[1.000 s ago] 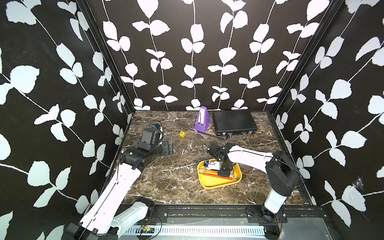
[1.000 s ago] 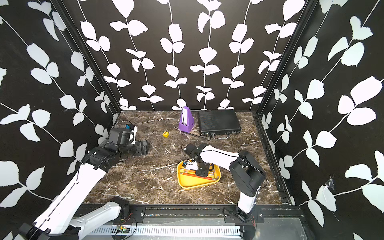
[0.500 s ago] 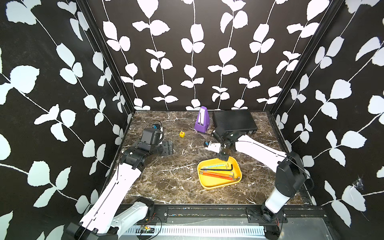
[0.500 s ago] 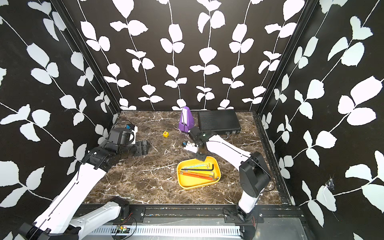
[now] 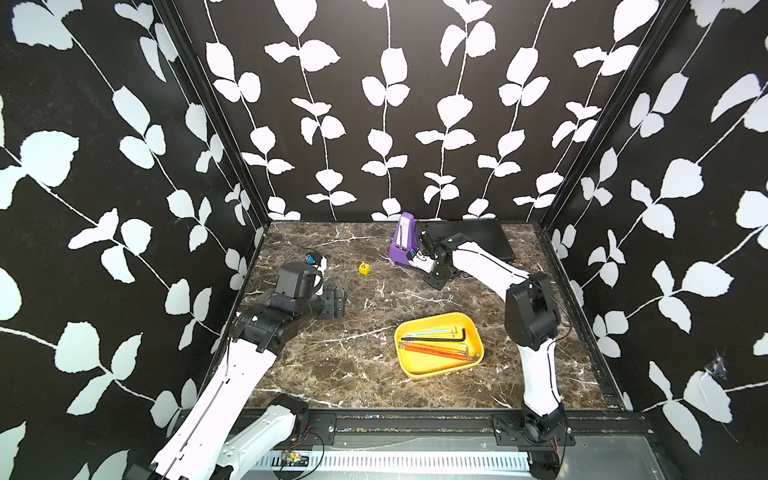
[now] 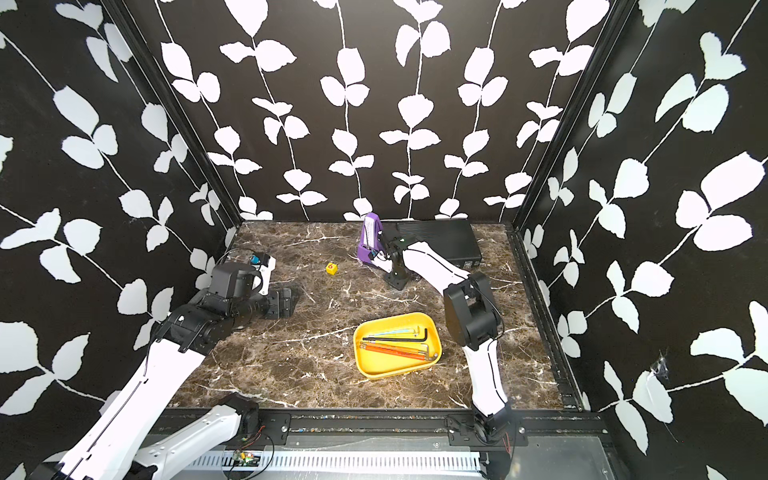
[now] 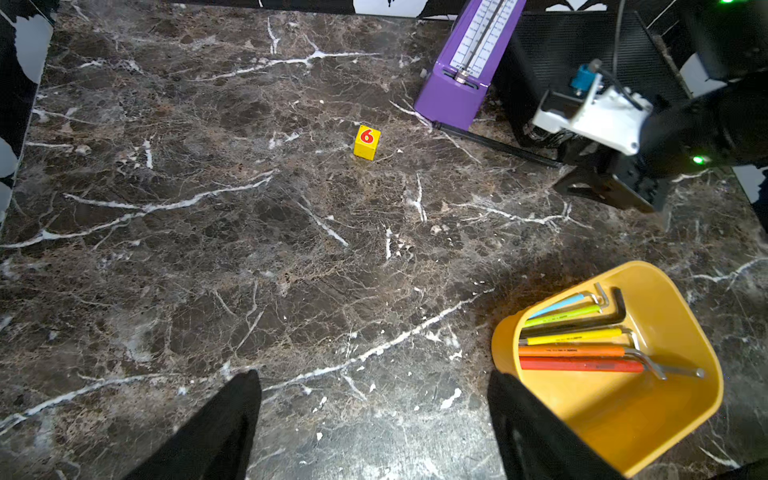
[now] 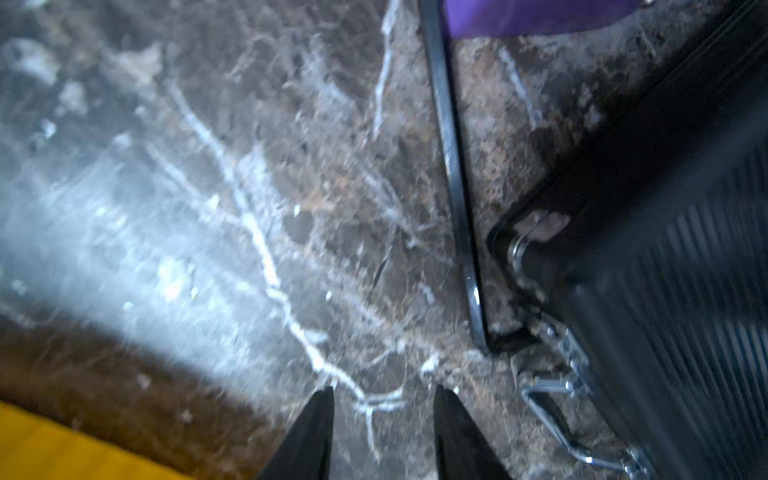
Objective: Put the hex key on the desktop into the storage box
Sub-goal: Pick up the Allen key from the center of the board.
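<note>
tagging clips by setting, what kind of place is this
Most likely a robot test booth, not a real workshop: leaf-patterned walls box in a marble-look desktop, a left arm and a right arm are mounted on its front rail, and unrelated props sit about: a purple metronome, a numbered yellow cube.

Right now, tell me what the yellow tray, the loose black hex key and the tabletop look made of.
Yellow tray: likely moulded plastic, smooth semi-gloss; rounded corners, soft sheen.
Loose black hex key: probably steel with dark finish; thin rigid bar with bright glints.
Tabletop: marble look, brown with white veins, glossy; real stone or printed laminate, cannot tell.
</note>
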